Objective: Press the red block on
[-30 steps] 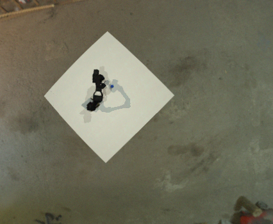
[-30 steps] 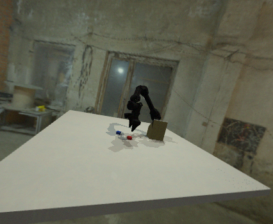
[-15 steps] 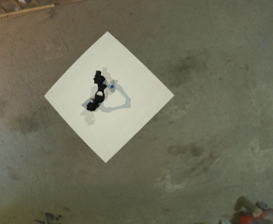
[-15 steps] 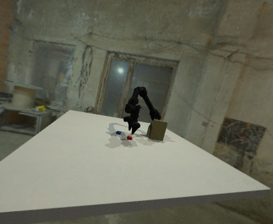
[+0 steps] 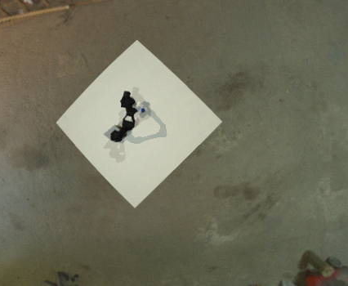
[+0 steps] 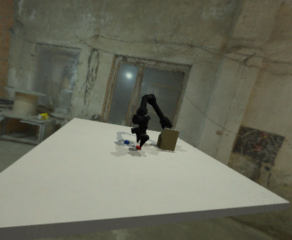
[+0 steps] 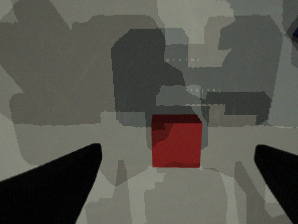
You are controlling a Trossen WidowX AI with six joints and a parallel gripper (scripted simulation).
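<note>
Hovering open above the red block (image 6: 138,147) (image 7: 176,144).

A small, plain red block (image 6: 138,147) (image 7: 176,144) is lying flat on the white table, its sides square and its colour solid. Near it, apart from it and not joined, a small blue block (image 5: 143,110) (image 6: 127,142) (image 7: 296,33) is resting on the same tabletop, only a dark sliver showing in the close view.

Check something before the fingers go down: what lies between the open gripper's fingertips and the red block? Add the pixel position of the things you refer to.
Only bare tabletop shows between the gripper (image 7: 178,152) and the red block (image 7: 176,145), in the wrist view.
</note>
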